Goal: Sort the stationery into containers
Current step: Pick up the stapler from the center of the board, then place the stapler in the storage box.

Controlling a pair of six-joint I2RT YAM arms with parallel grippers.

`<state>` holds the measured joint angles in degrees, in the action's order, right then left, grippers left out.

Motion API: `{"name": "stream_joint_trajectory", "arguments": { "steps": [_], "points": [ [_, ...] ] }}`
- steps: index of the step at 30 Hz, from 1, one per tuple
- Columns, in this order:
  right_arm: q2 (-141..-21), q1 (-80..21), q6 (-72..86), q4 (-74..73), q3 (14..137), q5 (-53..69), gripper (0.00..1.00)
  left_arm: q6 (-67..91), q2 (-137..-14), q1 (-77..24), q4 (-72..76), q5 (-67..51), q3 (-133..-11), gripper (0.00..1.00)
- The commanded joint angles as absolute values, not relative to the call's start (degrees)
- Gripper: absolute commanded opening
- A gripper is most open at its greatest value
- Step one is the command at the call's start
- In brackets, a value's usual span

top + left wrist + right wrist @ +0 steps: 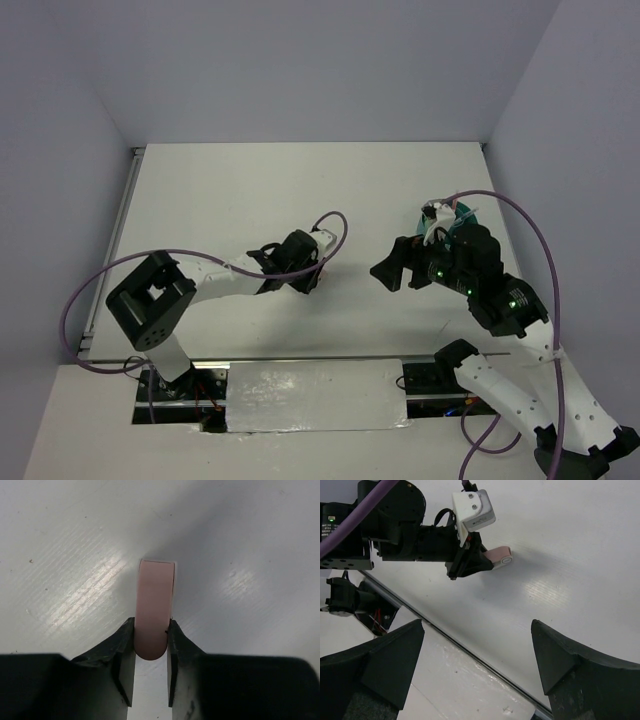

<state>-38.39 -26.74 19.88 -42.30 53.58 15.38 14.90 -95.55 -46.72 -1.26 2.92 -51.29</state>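
My left gripper (151,625) is shut on a pink eraser-sized block (155,600), which sticks out forward from the jaws just above the white table. The right wrist view shows the same block (499,558) in the left gripper (485,562). In the top view the left gripper (316,279) is at the table's middle. My right gripper (385,270) is open and empty, and it hovers to the right of the left one (477,625). The teal organiser (463,217) is mostly hidden behind the right arm. A pen-like item sticks out of the organiser.
The white table (250,190) has a metal rail (112,250) along its left edge. A shiny plate (315,395) lies at the near edge between the arm bases. Purple cables (520,225) loop over both arms.
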Motion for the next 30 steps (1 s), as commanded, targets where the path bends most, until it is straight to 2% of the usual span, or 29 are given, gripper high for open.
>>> {"name": "stream_joint_trajectory", "arguments": {
  "steps": [1, 6, 9, 18, 22, 30],
  "points": [
    [-36.5, -26.7, 20.2, -38.1, 51.6, 13.5, 0.95, 15.4, -93.9, -47.1, 0.7, 0.8, -53.4, 0.01],
    [-35.2, -26.7, 20.9, -29.1, 46.2, 15.1, 0.95, 16.6, -84.5, -48.1, 2.6, -4.8, -50.3, 0.0],
    [-34.5, -26.5, 19.8, -23.7, 44.4, 21.6, 0.95, 18.3, -77.1, -48.2, 7.7, -17.7, -46.1, 0.0],
    [-35.2, -26.5, 16.1, -19.4, 45.8, 38.0, 0.94, 21.0, -65.8, -49.0, 15.9, -38.4, -40.3, 0.0],
    [-35.8, -26.5, 16.1, -17.7, 44.7, 47.6, 0.93, 22.2, -60.3, -49.4, 19.7, -42.4, -38.1, 0.01],
    [-35.2, -28.4, 19.1, -12.9, 40.0, 50.5, 0.87, 23.4, -58.4, -49.5, 19.7, -43.7, -39.5, 0.03]
  ]
}}
